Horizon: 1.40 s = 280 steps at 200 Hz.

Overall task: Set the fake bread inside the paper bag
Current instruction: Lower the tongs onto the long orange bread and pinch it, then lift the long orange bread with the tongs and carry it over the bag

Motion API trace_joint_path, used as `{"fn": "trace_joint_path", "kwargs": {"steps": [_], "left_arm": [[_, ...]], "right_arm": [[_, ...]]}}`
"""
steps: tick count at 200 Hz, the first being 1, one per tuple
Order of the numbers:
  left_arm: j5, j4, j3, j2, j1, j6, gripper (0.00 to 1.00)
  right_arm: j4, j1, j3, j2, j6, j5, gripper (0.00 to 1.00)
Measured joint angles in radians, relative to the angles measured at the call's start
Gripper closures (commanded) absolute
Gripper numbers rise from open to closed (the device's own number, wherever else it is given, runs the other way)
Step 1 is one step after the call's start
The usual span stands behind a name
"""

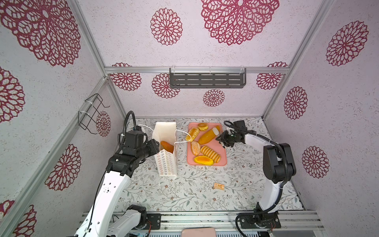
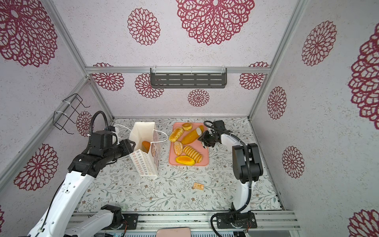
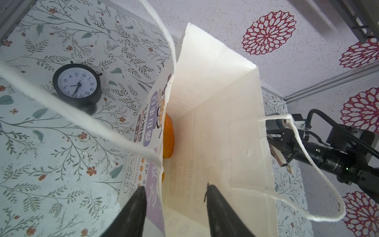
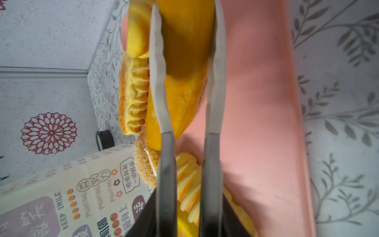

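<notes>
Block, small, tan, printed: nearest item on the floral table, not one of the pastries. Paper bag, upright, mouth open, one orange pastry lying inside. The left gripper has its jaws parted astride the printed left side wall at the rim, clamping nothing. Pink tray near the bag, bearing six more, near to far: glossy oval bun, ridged loaf, sugared round, long loaf, braided piece, small round bun. Right gripper clenched across the long loaf near its far end, the loaf resting on the tray. Handling, judged: light, squashy, glossy skin likely slippery. Best taken across the narrow width nearer mid-length, since an end hold may let it droop. Bag thin, easily tipped.
</notes>
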Motion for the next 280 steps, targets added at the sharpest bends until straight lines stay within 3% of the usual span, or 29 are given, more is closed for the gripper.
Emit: {"fn": "trace_joint_path", "kwargs": {"steps": [86,130,216,280], "left_arm": [[-0.003,-0.002,0.0,-0.006,0.0,-0.001,0.86],[-0.003,-0.003,0.0,-0.006,0.0,0.0,0.95],[-0.002,-0.006,0.0,-0.006,0.0,0.0,1.0],[0.002,-0.006,0.0,-0.006,0.0,0.0,1.0]], "right_arm": [[-0.065,0.005,-0.041,-0.244,-0.025,0.044,0.8],[-0.15,0.042,0.033,-0.301,-0.066,0.087,0.8],[-0.183,0.293,0.284,-0.357,-0.189,0.172,0.8],[-0.185,0.45,0.37,-0.366,-0.315,0.294,0.79]]}}
